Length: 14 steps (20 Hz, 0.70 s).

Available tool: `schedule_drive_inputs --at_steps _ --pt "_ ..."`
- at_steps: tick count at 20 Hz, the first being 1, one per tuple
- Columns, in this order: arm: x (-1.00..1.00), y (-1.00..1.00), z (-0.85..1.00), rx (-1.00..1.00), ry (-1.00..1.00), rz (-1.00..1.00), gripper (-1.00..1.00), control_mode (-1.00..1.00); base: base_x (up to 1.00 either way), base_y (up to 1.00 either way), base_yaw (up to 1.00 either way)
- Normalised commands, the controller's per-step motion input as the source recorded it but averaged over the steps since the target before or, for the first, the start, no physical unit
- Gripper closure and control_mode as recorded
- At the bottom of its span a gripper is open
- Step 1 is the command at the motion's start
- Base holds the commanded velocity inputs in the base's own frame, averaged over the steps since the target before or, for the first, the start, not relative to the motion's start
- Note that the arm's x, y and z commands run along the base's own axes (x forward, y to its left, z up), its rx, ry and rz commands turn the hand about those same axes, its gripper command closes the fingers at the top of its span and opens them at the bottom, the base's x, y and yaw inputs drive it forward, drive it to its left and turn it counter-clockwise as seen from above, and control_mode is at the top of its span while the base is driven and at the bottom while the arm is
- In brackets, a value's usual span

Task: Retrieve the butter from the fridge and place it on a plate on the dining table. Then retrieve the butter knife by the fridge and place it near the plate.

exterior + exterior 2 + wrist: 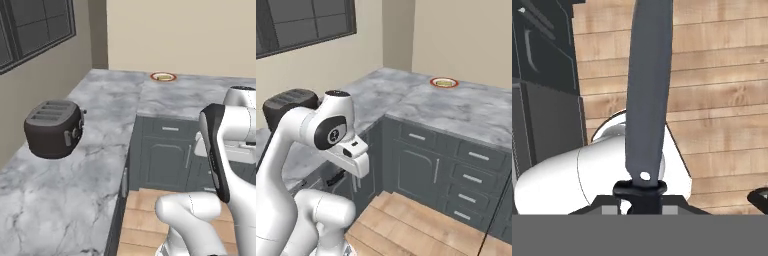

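Here the grey-veined white marble surface [75, 165] wraps the corner. Far along it sits the round red-rimmed white plate [444, 82] with a pale yellow-tan butter stick [444, 82] apparently on it. The dark four-slot toaster [54, 128] stands near left, well apart. The pincer [640, 192] is clenched on the slim dark-handled butter knife [647, 90], carried above the wooden floor [722, 100], likely bound for the plate.

counter left: toaster [53, 128] | far corner: plate [163, 77] | between: open marble
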Motion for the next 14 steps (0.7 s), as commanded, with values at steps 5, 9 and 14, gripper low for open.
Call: schedule_drive_inputs --at_steps 5,9,14 --pt "0.0 0.0 0.0 0.0 0.0 0.0 1.0 1.0 0.41 -0.31 -0.34" --pt "0.0 0.0 0.0 0.0 0.0 0.0 1.0 1.0 0.48 -0.05 -0.18" --pt "0.0 0.0 0.0 0.0 0.0 0.0 1.0 1.0 0.44 -0.26 -0.09"
